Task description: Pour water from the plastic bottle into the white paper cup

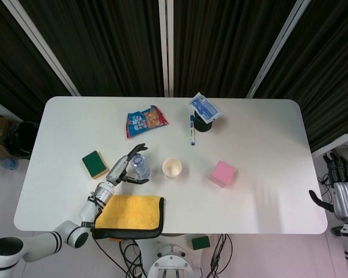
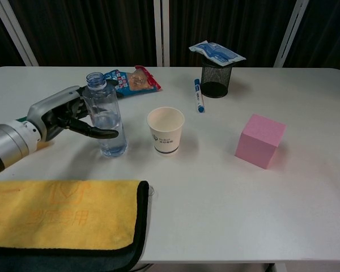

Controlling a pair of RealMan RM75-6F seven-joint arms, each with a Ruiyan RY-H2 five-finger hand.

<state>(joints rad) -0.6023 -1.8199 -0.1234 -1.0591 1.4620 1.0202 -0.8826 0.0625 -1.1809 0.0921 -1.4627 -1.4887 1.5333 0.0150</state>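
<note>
Clear plastic marks the bottle (image 1: 141, 167) in the head view, standing uncapped just left of the frame's centre, with the white paper cup (image 1: 172, 168) close on its right. The left hand (image 1: 123, 169) reaches in from the lower left, fingers spread around the bottle, not plainly clamped. The right hand (image 1: 343, 191) hangs at the lower right edge, off the table (image 1: 267, 150), fingers apart and holding nothing.

From the chest view, the bottle (image 2: 105, 120) stands upright at left of centre, water low in it, the cup (image 2: 166, 130) beside it. The left hand (image 2: 65, 116) cups the bottle from the left, thumb across the front; firm contact is hard to judge. A loose grasp could let the smooth bottle slip or topple when lifted, spilling toward the yellow cloth (image 2: 62, 215). Tilting it carelessly could also knock over the light cup.
</note>
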